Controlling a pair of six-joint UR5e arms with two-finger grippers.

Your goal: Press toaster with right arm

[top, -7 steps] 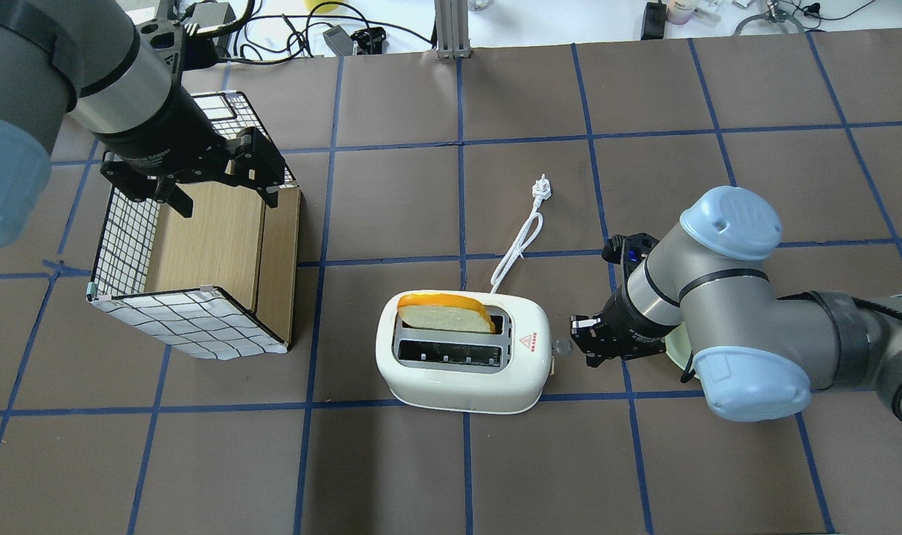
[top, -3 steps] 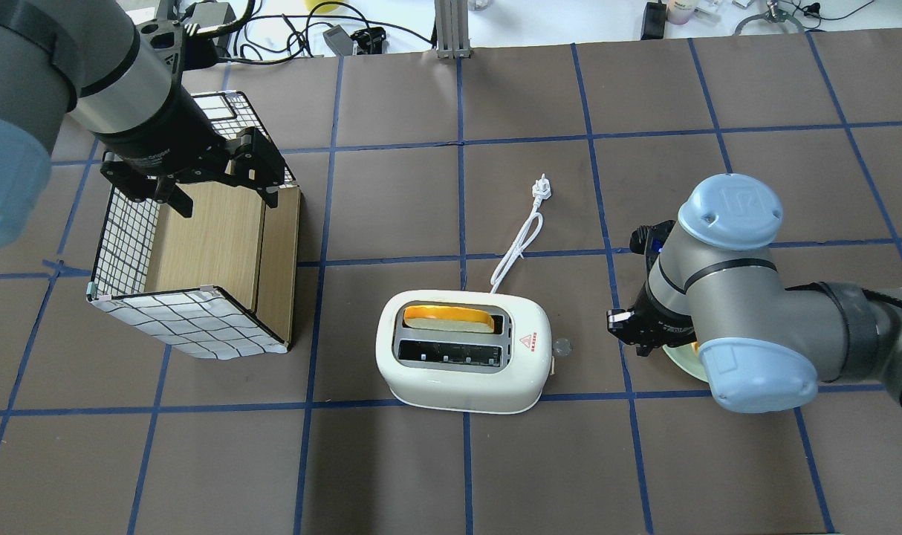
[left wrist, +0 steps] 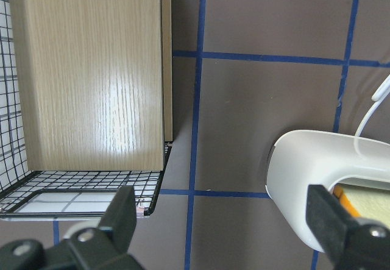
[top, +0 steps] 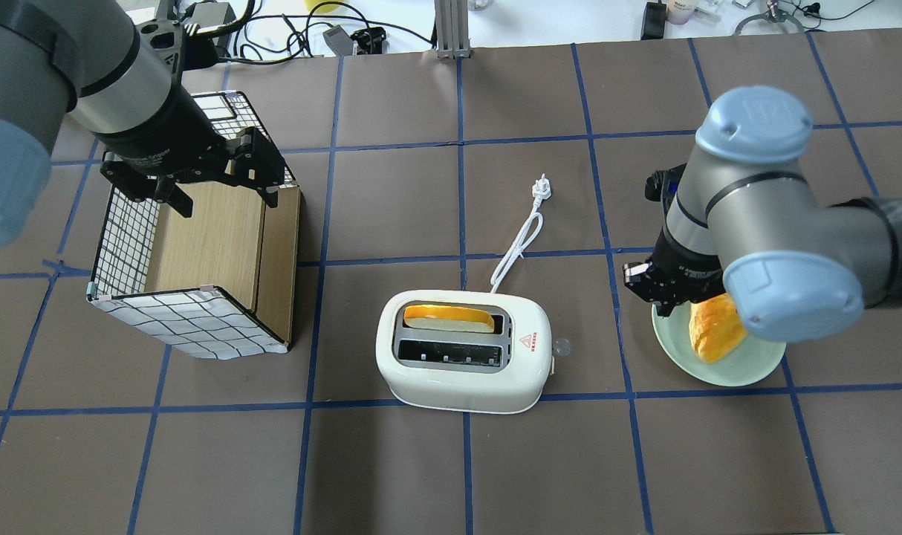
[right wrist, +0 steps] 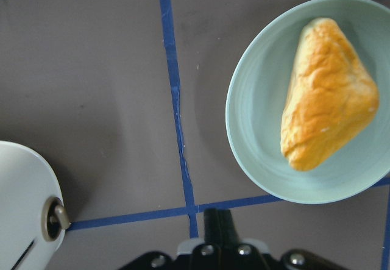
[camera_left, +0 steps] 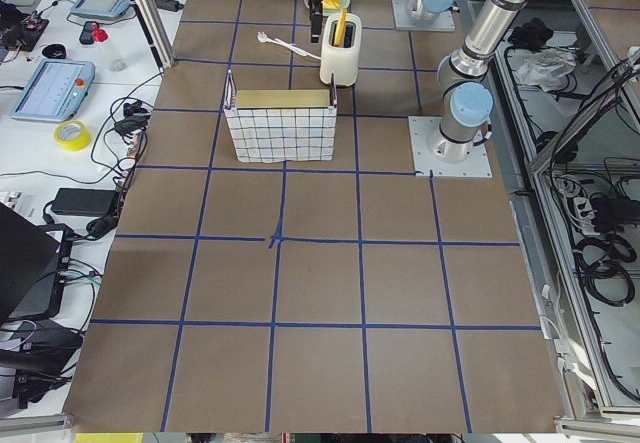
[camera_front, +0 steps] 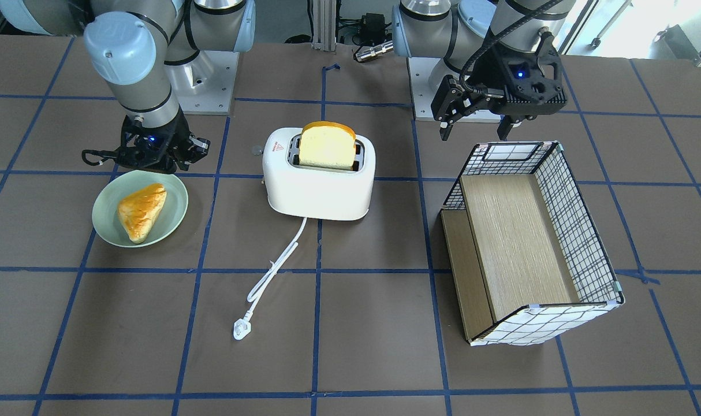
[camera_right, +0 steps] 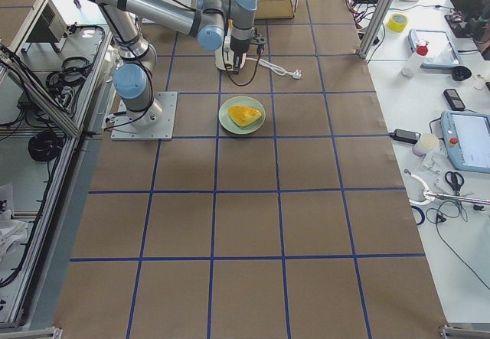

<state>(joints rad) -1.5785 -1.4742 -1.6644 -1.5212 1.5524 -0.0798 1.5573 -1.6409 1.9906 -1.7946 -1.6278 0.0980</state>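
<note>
The white toaster (top: pixel 462 375) stands mid-table with a red triangle sticker on top; it also shows in the front view (camera_front: pixel 319 185). A bread slice (top: pixel 449 318) sits in its far slot. The small side lever (right wrist: pixel 56 218) shows in the right wrist view. My right gripper (top: pixel 653 291) is shut and empty. It points down, well right of the toaster's lever end, over the back edge of a green plate (top: pixel 748 368). My left gripper (top: pixel 198 182) is open and empty above the far wall of a wire basket (top: pixel 191 327).
The plate holds a golden pastry (top: pixel 713 328). The toaster's white cord runs back to its plug (top: pixel 542 187). The wire basket (camera_front: pixel 578 231) with a wooden floor stands left of the toaster. Cables and gear lie beyond the table's far edge.
The right gripper has drawn back from the toaster's lever end, to the right and over the plate. The bread slice has dropped lower into its slot. The left arm has not moved.
</note>
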